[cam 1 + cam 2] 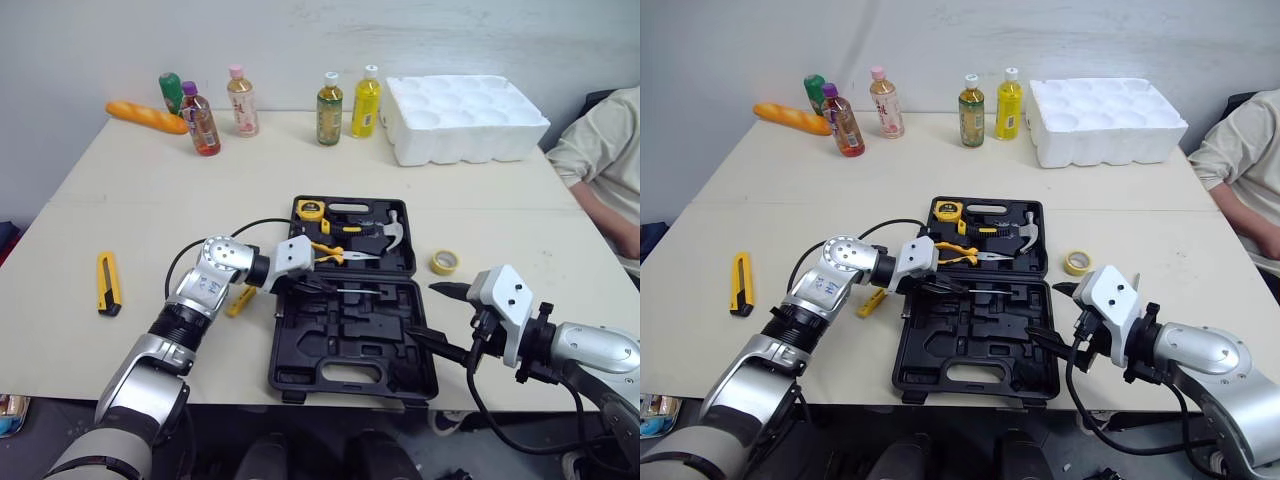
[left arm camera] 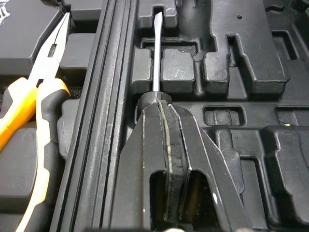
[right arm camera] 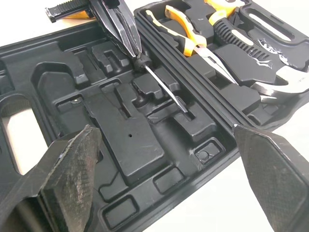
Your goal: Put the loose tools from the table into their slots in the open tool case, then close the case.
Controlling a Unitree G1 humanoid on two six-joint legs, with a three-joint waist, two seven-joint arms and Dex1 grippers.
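Left gripper [image 2: 164, 107]: jaws closed on the black handle end of the screwdriver [image 2: 155, 58].
Screwdriver: the shaft runs straight ahead of the jaws into a narrow groove. It appears to be held low and in line so that it can seat.
Right gripper [image 1: 420, 310]: jaws wide, nothing between them, with the case's near corner just ahead. Judged to be standing by.
Tool case [image 1: 300, 350], far half: tape measure [image 1: 311, 210], pliers [image 1: 335, 252] and hammer [image 1: 385, 235] are seated, across the hinge ridge from the left jaws.
Near half: recesses bare except for the screwdriver.
Loose items: utility knife [image 1: 108, 283] well apart from both jaws; tape roll [image 1: 445, 262] near the right jaws.
Lid: open.
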